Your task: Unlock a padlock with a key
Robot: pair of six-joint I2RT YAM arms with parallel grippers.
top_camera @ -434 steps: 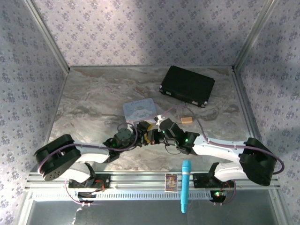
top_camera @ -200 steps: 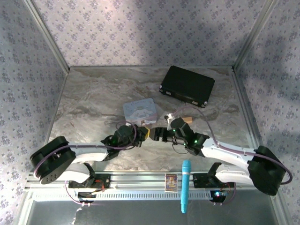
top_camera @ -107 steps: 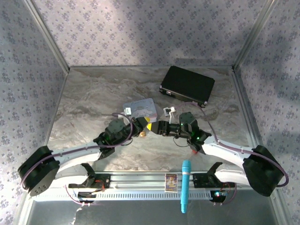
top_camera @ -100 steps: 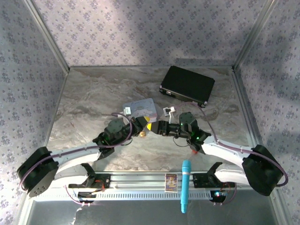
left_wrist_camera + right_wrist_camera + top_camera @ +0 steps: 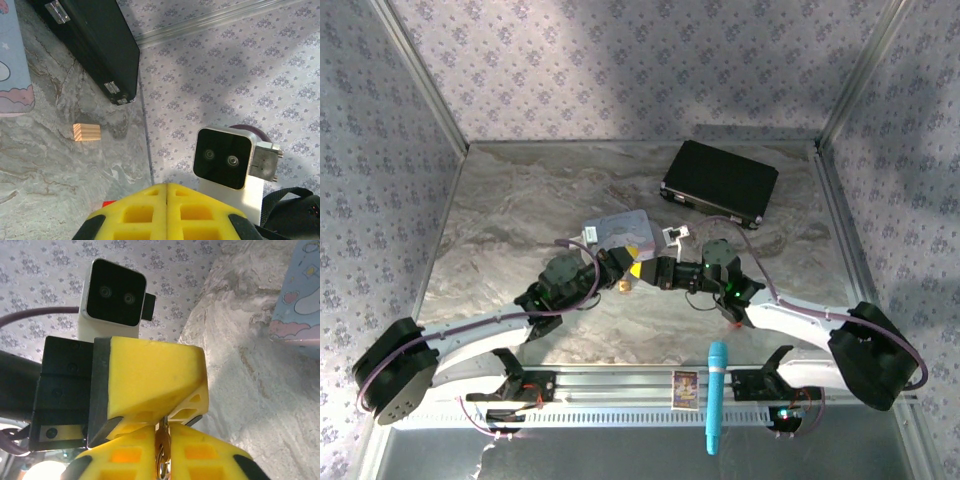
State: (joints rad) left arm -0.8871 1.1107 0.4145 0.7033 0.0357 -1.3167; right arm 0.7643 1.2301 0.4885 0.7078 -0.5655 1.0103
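Left gripper (image 5: 166,192): your yellow fingers are pressed flat together along one seam, and nothing shows between them.
Right gripper (image 5: 163,430): your yellow fingers are closing on the key (image 5: 162,455), a thin metal strip standing upright in the seam.
Key tip: it reaches the underside of the left gripper's yellow finger block. You cannot tell what it touches there.
Padlock (image 5: 623,288): from above you see a tiny brass spot on the marble table (image 5: 520,200), just on the near side of the left fingertips. Whether it lies free or touches the fingers you cannot tell.
Arms: both reach in from the near edge, and the two grippers meet tip to tip near the table's middle.
Pale blue tin (image 5: 618,229): just beyond the meeting grippers, flat on the table.
Black case (image 5: 720,182): closed, at the far right, well apart from the grippers.
Wooden block (image 5: 86,132): on the marble between the tin and the case, touching neither.
Turquoise pen (image 5: 716,396): lying across the metal rail at the near edge, beside a small card (image 5: 685,388).
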